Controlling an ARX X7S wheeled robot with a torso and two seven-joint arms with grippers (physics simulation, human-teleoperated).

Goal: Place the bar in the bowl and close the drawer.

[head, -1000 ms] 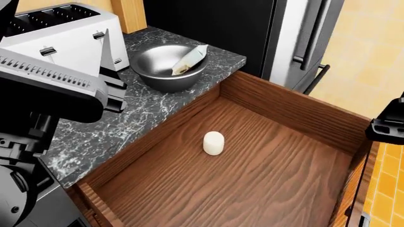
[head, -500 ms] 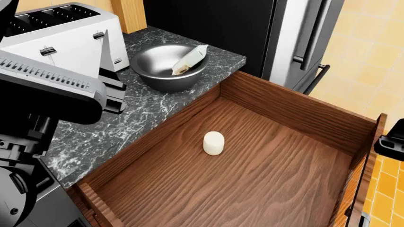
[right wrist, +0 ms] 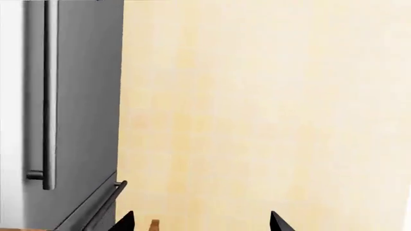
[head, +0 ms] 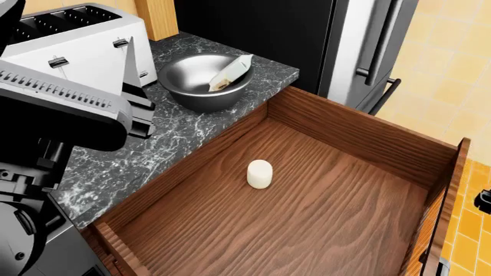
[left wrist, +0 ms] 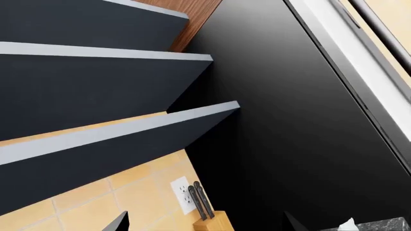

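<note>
The bar (head: 229, 73), cream with a tan patch, leans inside the steel bowl (head: 192, 86) on the dark marble counter. The wood-grain drawer (head: 322, 213) stands pulled wide open below the counter; its front board (head: 451, 190) is at the right. My left gripper (head: 135, 95) hovers over the counter beside the toaster, left of the bowl; in the left wrist view it (left wrist: 205, 226) is open and empty, pointing up at wall and cabinets. My right gripper (right wrist: 202, 224) is open and empty, and only a dark bit of it (head: 483, 201) shows beyond the drawer front.
A short white cylinder (head: 259, 173) stands on the drawer floor. A white toaster (head: 77, 40) sits at the back left, a knife block (head: 157, 17) behind it. A dark fridge (head: 360, 46) with long handles stands behind the drawer. The floor at the right is yellow tile.
My right gripper has sunk down past the drawer's front board, almost out of the head view. The bar, bowl, drawer and left arm have not moved.
</note>
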